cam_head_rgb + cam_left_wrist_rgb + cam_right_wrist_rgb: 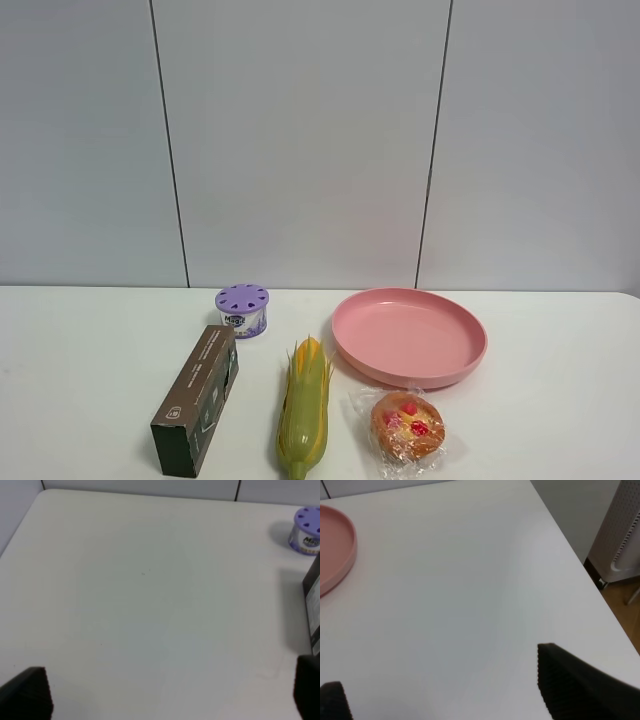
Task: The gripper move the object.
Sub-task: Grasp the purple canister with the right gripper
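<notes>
**Work Surface and Station Status**

The background is a pale grey panelled wall (300,140) with two dark vertical seams. It meets a matte white table (80,340) along the table's far edge. Clock positions below are read in the exterior high view, with 12 o'clock toward the wall.

- The right wrist view shows the table's straight outer edge. Past it are a strip of wooden floor (620,595) and a white perforated unit (625,530).
- The object, a white tub with a purple perforated lid (242,309), stands upright. It is at 9 o'clock of the pink plate (405,330) and well apart from it. It is also at 12 o'clock of the dark oblong box (195,398), just beyond the box's far end.
- The corn cob (305,408) lies at 3 o'clock of the box.
- The wrapped muffin (407,424) sits at 6 o'clock of the plate, near its rim.

Neither arm appears in the exterior high view.

- Left gripper (170,670): fingers wide apart, nothing between them, bare table below.
- Right gripper (440,667): fingertips apart, nothing held, bare table between them.
</notes>
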Tool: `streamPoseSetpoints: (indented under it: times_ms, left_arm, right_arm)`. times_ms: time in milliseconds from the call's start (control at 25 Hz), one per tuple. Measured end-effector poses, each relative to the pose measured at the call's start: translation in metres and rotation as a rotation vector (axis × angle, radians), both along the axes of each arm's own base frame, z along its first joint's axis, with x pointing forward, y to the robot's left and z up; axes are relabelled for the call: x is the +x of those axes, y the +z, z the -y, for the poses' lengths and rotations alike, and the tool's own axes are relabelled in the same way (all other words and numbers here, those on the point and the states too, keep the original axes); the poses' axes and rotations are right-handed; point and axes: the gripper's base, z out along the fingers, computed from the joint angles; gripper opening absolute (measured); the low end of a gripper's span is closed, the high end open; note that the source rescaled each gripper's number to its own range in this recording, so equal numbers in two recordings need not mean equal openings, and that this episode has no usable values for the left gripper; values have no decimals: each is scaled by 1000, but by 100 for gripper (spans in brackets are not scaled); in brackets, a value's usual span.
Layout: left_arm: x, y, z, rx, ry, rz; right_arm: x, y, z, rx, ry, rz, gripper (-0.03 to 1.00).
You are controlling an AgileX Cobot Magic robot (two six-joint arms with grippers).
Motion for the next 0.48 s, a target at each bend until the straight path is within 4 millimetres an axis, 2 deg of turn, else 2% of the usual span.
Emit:
streamPoseSetpoints:
  times_ms: [480]
  left_arm:
    - [0,0,0,1,-21,0]
  right_arm:
    - [0,0,-1,1,22,1,3]
